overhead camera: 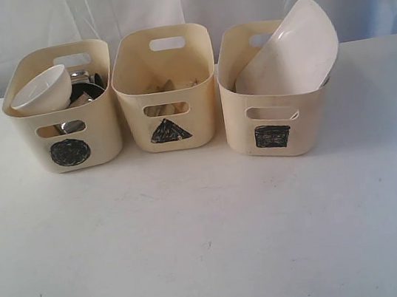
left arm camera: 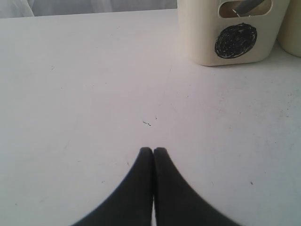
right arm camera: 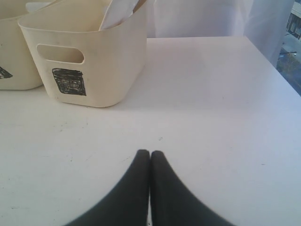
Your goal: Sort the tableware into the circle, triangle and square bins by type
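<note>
White tabletop (overhead camera: 214, 251) backed by pale curtain (overhead camera: 16, 26); left pincer (left arm camera: 153, 149) and right pincer (right arm camera: 150, 152) clenched, empty.

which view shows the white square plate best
The exterior view: the white square plate leans out of the square bin, mostly visible. The right wrist view catches only a sliver; the left wrist view misses it.
</note>
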Available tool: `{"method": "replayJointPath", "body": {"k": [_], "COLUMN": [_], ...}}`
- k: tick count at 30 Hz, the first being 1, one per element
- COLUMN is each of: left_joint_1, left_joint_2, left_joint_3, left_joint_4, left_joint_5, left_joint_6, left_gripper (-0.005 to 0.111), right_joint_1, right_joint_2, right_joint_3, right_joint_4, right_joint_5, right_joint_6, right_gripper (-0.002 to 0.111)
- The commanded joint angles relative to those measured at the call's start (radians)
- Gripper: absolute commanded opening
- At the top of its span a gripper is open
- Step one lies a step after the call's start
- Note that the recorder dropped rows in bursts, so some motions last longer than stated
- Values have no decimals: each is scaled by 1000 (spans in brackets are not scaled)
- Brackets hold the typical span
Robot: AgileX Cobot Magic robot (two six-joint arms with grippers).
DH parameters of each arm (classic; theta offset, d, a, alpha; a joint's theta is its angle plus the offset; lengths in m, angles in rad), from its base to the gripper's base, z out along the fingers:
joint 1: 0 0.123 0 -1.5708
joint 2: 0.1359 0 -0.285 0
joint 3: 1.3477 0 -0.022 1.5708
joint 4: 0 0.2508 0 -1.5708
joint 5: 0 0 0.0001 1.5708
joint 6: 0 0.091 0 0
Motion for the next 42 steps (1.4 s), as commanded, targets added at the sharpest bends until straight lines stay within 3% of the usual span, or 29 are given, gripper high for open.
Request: {"method": "replayJointPath", "body": {"k": [1,42], "left_joint_1": [1,1], "left_joint_2": [-5,-5], "left_joint_3": [5,5], "left_joint_4": [-3,-3], "left_joint_5": [-4,-2], "left_joint_6": [0,0], "left_gripper": [0,0], "right_joint_1": [-4,-4], "right_joint_2": [-4,-4], "right_joint_3": [7,7], "right_joint_4": [2,2], "right_joint_5": [-6,-6], "right_joint_6": [4,21], "right_gripper": [0,0]}}
